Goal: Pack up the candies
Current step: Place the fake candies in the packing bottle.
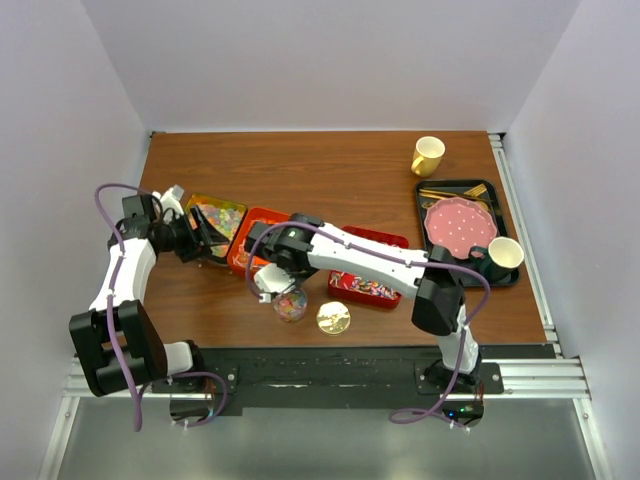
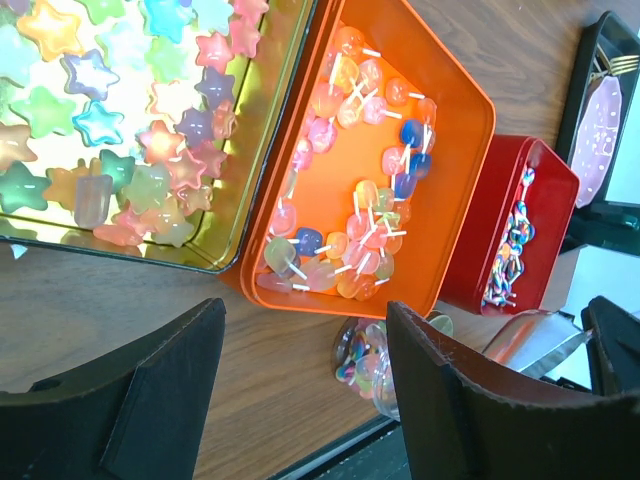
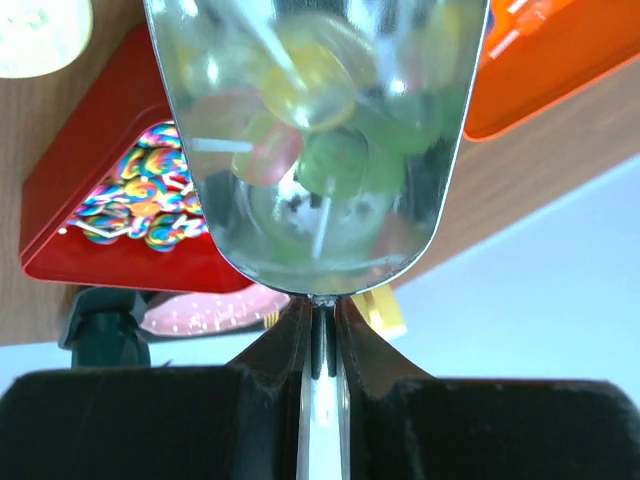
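Candies fill three tins: star gummies in a gold tin [image 2: 130,120] [image 1: 216,218], clear lollipop sweets in an orange tin [image 2: 460,180] [image 1: 255,240], and swirled ones in a red tin [image 2: 520,240] [image 1: 372,285]. A clear jar [image 1: 290,303] [image 2: 378,362] partly full of candies stands in front of the orange tin. My right gripper [image 3: 320,340] [image 1: 266,282] is shut on the handle of a metal scoop [image 3: 315,150] loaded with candies, just right of and above the jar. My left gripper [image 2: 300,390] [image 1: 196,240] hovers open and empty by the gold tin's near edge.
A round gold lid [image 1: 333,318] lies right of the jar near the table's front edge. At the right, a black tray [image 1: 432,190] carries a pink dotted plate [image 1: 459,226] and a cup [image 1: 505,254]. A yellow mug [image 1: 427,155] stands behind it.
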